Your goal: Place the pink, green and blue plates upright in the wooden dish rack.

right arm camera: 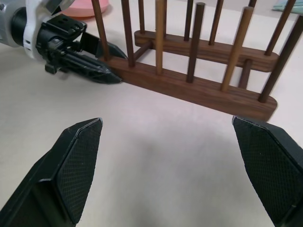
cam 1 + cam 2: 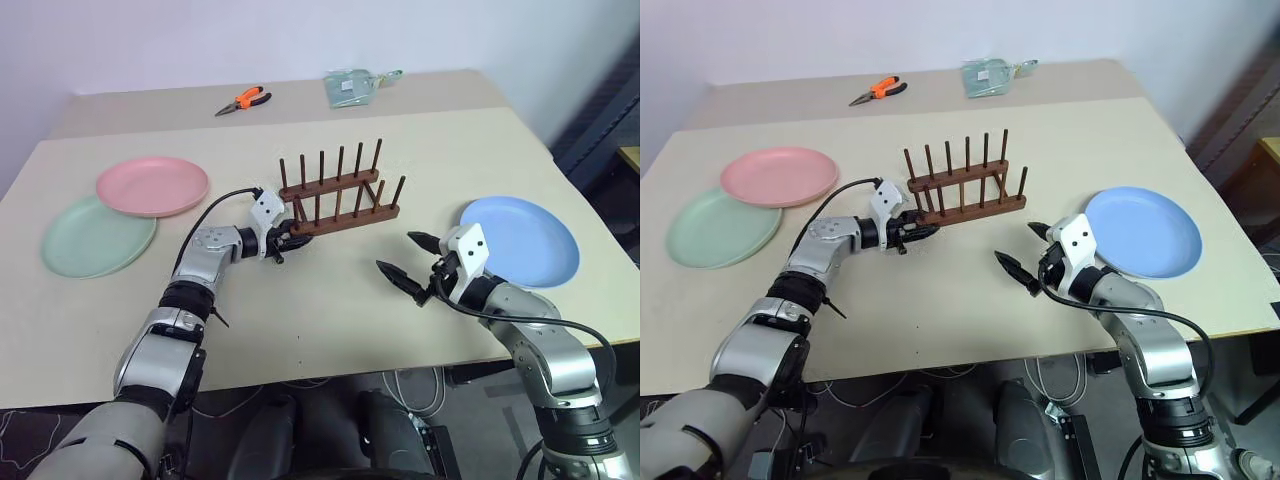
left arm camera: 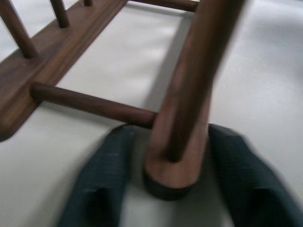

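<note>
Tabletop [image 2: 330, 320] with wooden dish rack [image 2: 340, 205], left pincer [image 3: 173, 189] astride its rail end

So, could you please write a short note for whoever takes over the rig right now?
Left gripper: fingers either side of the near rail's end on the wooden dish rack, closing around it; firm grip not confirmed.
Right gripper: open, holding nothing, between the rack and the blue plate.
Pink plate lies flat, overlapping the green plate, at the table's left.
Done: no plate racked.
Left: stand all three plates upright in the rack.
</note>
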